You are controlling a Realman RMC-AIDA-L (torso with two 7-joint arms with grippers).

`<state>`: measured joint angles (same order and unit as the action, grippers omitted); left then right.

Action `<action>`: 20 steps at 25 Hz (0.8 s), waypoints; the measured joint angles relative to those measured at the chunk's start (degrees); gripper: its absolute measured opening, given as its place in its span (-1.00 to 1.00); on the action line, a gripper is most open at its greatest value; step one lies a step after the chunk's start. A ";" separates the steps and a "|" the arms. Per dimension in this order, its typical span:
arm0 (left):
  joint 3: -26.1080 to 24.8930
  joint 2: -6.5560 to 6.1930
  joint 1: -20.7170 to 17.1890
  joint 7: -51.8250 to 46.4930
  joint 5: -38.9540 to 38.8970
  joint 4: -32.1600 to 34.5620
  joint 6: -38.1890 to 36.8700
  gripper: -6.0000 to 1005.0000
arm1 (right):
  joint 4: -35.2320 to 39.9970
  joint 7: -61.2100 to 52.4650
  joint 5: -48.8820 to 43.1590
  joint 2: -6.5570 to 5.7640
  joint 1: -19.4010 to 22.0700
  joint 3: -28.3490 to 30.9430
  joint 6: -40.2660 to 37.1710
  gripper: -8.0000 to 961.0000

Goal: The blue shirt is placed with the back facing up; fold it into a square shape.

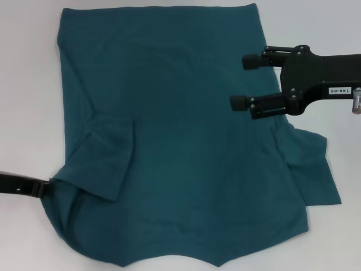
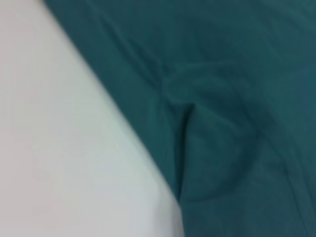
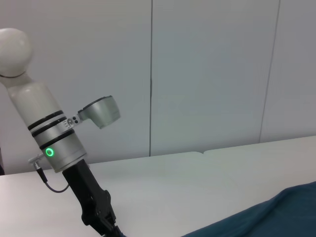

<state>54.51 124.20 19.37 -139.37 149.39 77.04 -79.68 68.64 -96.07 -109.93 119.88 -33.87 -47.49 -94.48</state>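
Shirt (image 1: 186, 141) lay spread flat over most of the white table (image 1: 28, 84), one sleeve already folded in over the body on the robot's left, the other sleeve (image 1: 316, 169) lying out flat on the right. The right gripper (image 1: 241, 82) hung over the shirt's right edge with its two fingers spread wide and nothing between them. The left gripper (image 1: 48, 188) sat low at the shirt's left edge by the bunched corner; whether it pinched cloth could not be told from the head view, and the left wrist view showed only fabric and table. The step in hand looked to be straightening the left corner. To do the right-side fold well, the right gripper probably should come down on the sleeve or the side hem just below it, pinch both layers, and carry them inward to a line mirroring the left fold, keeping the edge parallel to the shirt's side. The near edge was the curved neckline and shoulders, and the left corner was rumpled, which might skew the square if not smoothed. Nothing else stood on the table to block the move.
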 joint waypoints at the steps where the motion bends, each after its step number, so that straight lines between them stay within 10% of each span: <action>1: -0.31 0.02 -0.28 0.01 -0.15 0.03 0.01 -0.60 | -0.01 0.00 0.03 0.00 0.00 -0.04 0.01 0.97; 9: -0.64 0.05 -4.30 0.05 -4.15 2.23 -1.42 -0.96 | -0.28 0.05 0.07 0.09 -0.44 -0.42 0.33 0.97; 20: -2.29 0.16 -7.30 -0.02 -7.99 3.96 -2.31 -0.97 | -0.61 0.43 0.35 0.18 -0.85 -0.72 0.43 0.97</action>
<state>52.22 124.36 12.08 -139.39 141.41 81.00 -81.98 68.03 -95.64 -109.58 120.06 -34.72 -48.21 -94.04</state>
